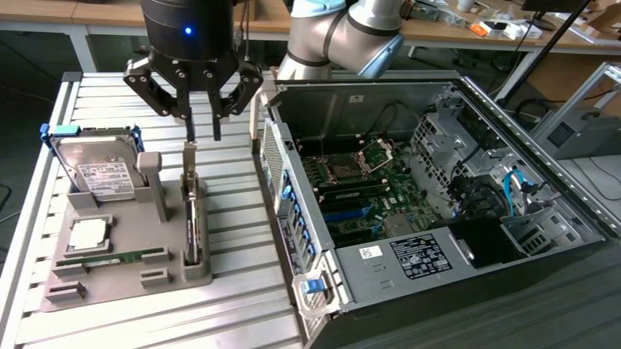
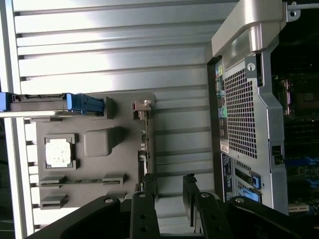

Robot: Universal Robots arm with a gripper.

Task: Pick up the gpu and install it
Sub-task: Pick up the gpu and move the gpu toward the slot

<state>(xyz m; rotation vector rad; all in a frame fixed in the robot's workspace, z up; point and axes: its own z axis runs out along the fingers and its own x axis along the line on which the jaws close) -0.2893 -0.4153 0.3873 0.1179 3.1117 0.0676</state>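
Thin dark gpu (image 1: 194, 218) stands edgewise in grey moulded holder (image 1: 116, 280), long axis running up-frame; black gripper (image 1: 203, 134) above, partly open, empty.

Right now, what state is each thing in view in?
gripper: open, empty, hovering close above the gpu.
gpu: standing on edge in the grey holder, ungripped.
hard drive: propped upright in the holder.
processor chip: flat in its recess.
memory stick: standing on edge in the holder.
computer case: side open, motherboard exposed.
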